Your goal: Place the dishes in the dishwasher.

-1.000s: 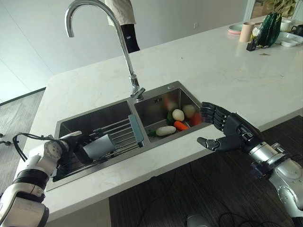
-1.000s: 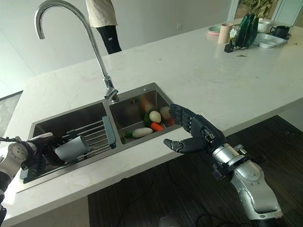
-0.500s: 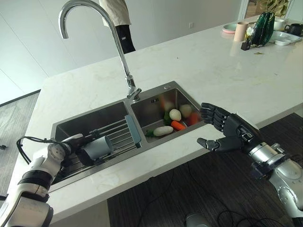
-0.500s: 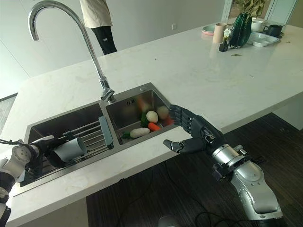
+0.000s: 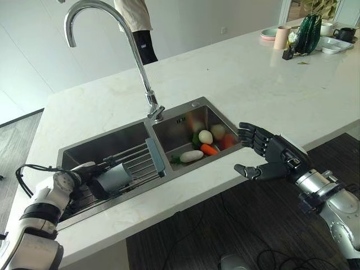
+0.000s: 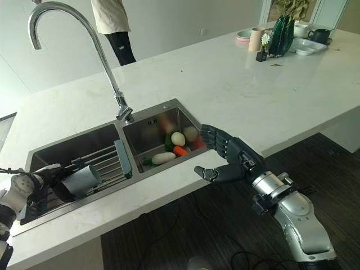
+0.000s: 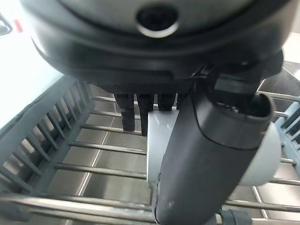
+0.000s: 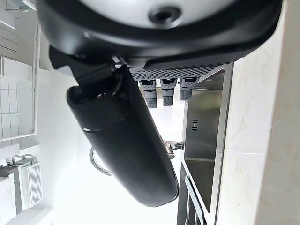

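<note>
A grey cup (image 5: pixel 114 177) lies on its side on the wire rack (image 5: pixel 138 160) in the sink's left basin (image 5: pixel 107 143). My left hand (image 5: pixel 76 175) reaches in from the left and is just starting to close around the cup (image 7: pixel 161 136); its thumb (image 7: pixel 206 154) lies over the cup's wall and its fingers curl behind it. My right hand (image 5: pixel 275 157) hovers open at the counter's front edge, just right of the right basin, holding nothing, with its thumb (image 8: pixel 126 136) apart from the fingers.
The right basin holds vegetables (image 5: pixel 205 143), among them a white one and a carrot. A tall curved tap (image 5: pixel 135 50) rises behind the sink. Cups, plates and a green object (image 5: pixel 306 34) stand at the counter's far right. A person (image 5: pixel 135 22) stands beyond the counter.
The whole picture has shifted a little, so the camera moved. The left hand stays on the grey cup and the right hand stays open by the counter's edge.
</note>
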{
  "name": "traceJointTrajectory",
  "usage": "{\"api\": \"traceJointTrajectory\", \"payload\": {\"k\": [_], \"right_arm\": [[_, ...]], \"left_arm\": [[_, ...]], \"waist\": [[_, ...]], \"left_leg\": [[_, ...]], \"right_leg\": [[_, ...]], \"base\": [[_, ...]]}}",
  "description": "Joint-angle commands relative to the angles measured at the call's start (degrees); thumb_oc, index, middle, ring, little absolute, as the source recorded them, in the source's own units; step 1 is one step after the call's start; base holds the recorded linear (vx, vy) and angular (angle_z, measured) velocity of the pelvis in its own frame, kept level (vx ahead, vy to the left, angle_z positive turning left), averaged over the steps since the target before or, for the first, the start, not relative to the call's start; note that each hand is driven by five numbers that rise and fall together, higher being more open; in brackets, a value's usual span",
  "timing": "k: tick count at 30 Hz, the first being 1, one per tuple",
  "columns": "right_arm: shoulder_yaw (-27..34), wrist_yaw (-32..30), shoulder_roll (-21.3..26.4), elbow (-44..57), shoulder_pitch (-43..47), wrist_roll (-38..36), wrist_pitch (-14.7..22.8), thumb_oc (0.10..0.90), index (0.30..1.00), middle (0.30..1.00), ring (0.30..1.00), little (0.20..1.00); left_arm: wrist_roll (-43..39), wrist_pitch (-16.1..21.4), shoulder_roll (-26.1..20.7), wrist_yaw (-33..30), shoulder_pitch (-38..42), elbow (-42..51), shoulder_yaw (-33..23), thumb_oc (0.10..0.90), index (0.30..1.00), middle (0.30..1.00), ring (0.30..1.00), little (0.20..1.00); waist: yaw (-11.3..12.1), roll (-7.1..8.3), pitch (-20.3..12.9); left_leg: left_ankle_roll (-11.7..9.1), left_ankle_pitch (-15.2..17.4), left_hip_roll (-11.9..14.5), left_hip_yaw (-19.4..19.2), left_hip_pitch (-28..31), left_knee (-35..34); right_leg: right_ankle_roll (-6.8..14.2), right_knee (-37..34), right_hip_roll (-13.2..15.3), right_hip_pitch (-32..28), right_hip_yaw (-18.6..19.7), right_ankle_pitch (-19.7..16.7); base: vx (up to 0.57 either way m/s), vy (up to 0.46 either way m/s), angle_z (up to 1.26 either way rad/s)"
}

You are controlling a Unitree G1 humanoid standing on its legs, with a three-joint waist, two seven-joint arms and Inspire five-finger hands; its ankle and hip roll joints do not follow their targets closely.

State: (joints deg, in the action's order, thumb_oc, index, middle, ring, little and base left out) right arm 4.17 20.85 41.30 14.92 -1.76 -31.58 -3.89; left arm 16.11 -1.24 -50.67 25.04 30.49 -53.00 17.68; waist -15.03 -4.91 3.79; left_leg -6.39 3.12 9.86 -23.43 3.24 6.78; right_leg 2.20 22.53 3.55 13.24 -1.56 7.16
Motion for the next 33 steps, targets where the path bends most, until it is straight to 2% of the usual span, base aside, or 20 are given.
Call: {"api": "traceJointTrajectory", "payload": {"k": [1, 5, 9, 15, 20, 24, 25, 29, 31, 33], "right_arm": [[5.54, -0.09, -0.59, 5.72, 4.67, -1.54, 7.33, 0.8, 0.9, 0.9, 0.9, 0.9], [5.78, -0.34, -0.43, 6.08, 4.35, -1.79, 7.23, 0.8, 0.9, 0.9, 0.9, 0.9], [5.71, -0.5, -0.98, 6.01, 3.98, -1.26, 7.45, 0.8, 0.9, 0.9, 0.9, 0.9], [5.79, -0.37, -1.01, 5.75, 3.82, -1.28, 7.52, 0.8, 0.9, 0.9, 0.9, 0.9], [6.11, -0.77, -1.31, 5.99, 3.37, -1.17, 7.47, 0.8, 0.9, 0.9, 0.9, 0.9], [6.55, -1.33, -1.83, 5.45, 2.47, -0.9, 8.16, 0.8, 0.9, 0.9, 0.9, 0.9], [6.76, -1.57, -2.28, 5.35, 1.86, -0.88, 8.75, 0.8, 0.9, 0.9, 0.9, 0.9], [7.09, -1.89, -3.18, 5.5, 1.23, -0.53, 8.8, 0.8, 0.9, 0.9, 0.9, 0.9], [7.08, -2.66, -4.59, 5.69, 0.6, 0.87, 8.81, 0.8, 0.9, 0.9, 0.9, 0.9], [6.92, -3.27, -5.15, 5.78, 0.7, 1.37, 8.66, 0.8, 0.9, 0.9, 0.9, 0.9]], "left_arm": [[0.49, 0.48, -0.95, -3.96, 2.21, -1.04, -4.41, 0.4, 0.3, 0.3, 0.3, 0.3], [2.48, 2.17, -1.06, -7.57, 1.38, -0.5, -4.24, 0.4, 0.3, 0.3, 0.3, 0.3], [1.93, 2.05, 0.16, -10.14, -0.01, 1.69, -4.96, 0.4, 0.3, 0.3, 0.3, 0.3], [0.17, 2.21, -0.3, -10.45, -0.37, 2.94, -5.51, 0.4, 0.3, 0.3, 0.3, 0.3], [-1.12, 5.04, -1.56, -12.47, -0.43, 5.82, -6.3, 0.4, 0.3, 0.3, 0.3, 0.3], [-2.96, 6.37, -2.8, -18.67, -3.32, 11.4, -8.9, 0.4, 0.3, 0.3, 0.3, 0.3], [-5.55, 7.43, -3.15, -23.57, -5.15, 13.9, -11.52, 0.4, 0.3, 0.3, 0.3, 0.3], [-8.9, 10.03, -3.16, -29.68, -7.42, 17.53, -16.08, 0.4, 0.3, 0.3, 0.3, 0.3], [-9.69, 10.99, -2.4, -34.92, -10.28, 24.43, -21.35, 0.4, 0.3, 0.3, 0.3, 0.3], [-10.85, 11.55, -1.41, -37.62, -12.1, 27.93, -23.87, 0.4, 0.3, 0.3, 0.3, 0.3]], "waist": [[-0.08, 0.8, -2.25], [0.02, 0.95, -2.17], [0.24, 1.21, -2.23], [0.38, 1.27, -2.21], [0.69, 1.22, -2.1], [1.93, 1.51, -1.94], [2.54, 1.77, -1.91], [3.4, 2.12, -2.02], [4.66, 2.61, -2.11], [5.37, 2.82, -2.16]], "left_leg": [[3.19, 11.88, -0.4, 0.1, -3.63, 10.41], [3.19, 11.92, -0.43, 0.12, -3.6, 10.41], [3.26, 12.02, -0.56, 0.34, -3.56, 10.41], [3.3, 12.07, -0.69, 0.55, -3.58, 10.41], [3.33, 12.18, -0.87, 0.8, -3.65, 10.41], [3.39, 12.26, -1.27, 1.69, -3.9, 10.41], [3.39, 12.23, -1.45, 2.18, -4.06, 10.41], [3.32, 12.17, -1.67, 2.78, -4.25, 10.41], [3.19, 12.13, -1.91, 3.72, -4.58, 10.41], [3.13, 12.12, -2.03, 4.32, -4.74, 10.41]], "right_leg": [[7.24, -5.34, 2.24, -5.87, -3.63, 3.37], [7.2, -5.34, 2.26, -5.94, -3.77, 3.37], [7.16, -5.34, 2.29, -6.04, -3.79, 3.4], [7.26, -5.34, 2.44, -6.03, -3.7, 3.32], [7.41, -5.34, 2.81, -6.05, -3.77, 3.17], [7.46, -5.34, 3.26, -6.22, -4.25, 3.16], [7.46, -5.34, 3.51, -6.33, -4.54, 3.14], [7.42, -5.34, 3.89, -6.54, -5.06, 3.16], [7.24, -5.34, 4.33, -6.8, -5.9, 3.27], [7.09, -5.34, 4.51, -6.98, -6.31, 3.43]], "base": [[0.0, 0.0, 0.0], [0.0, 0.0, 0.0], [0.0, 0.0, 0.0], [0.0, 0.0, 0.0], [0.0, 0.0, 0.0], [0.01, -0.012, 0.02], [0.02, -0.029, 0.03], [0.02, -0.028, 0.07], [0.02, -0.039, 0.19], [0.01, -0.026, 0.29]]}}
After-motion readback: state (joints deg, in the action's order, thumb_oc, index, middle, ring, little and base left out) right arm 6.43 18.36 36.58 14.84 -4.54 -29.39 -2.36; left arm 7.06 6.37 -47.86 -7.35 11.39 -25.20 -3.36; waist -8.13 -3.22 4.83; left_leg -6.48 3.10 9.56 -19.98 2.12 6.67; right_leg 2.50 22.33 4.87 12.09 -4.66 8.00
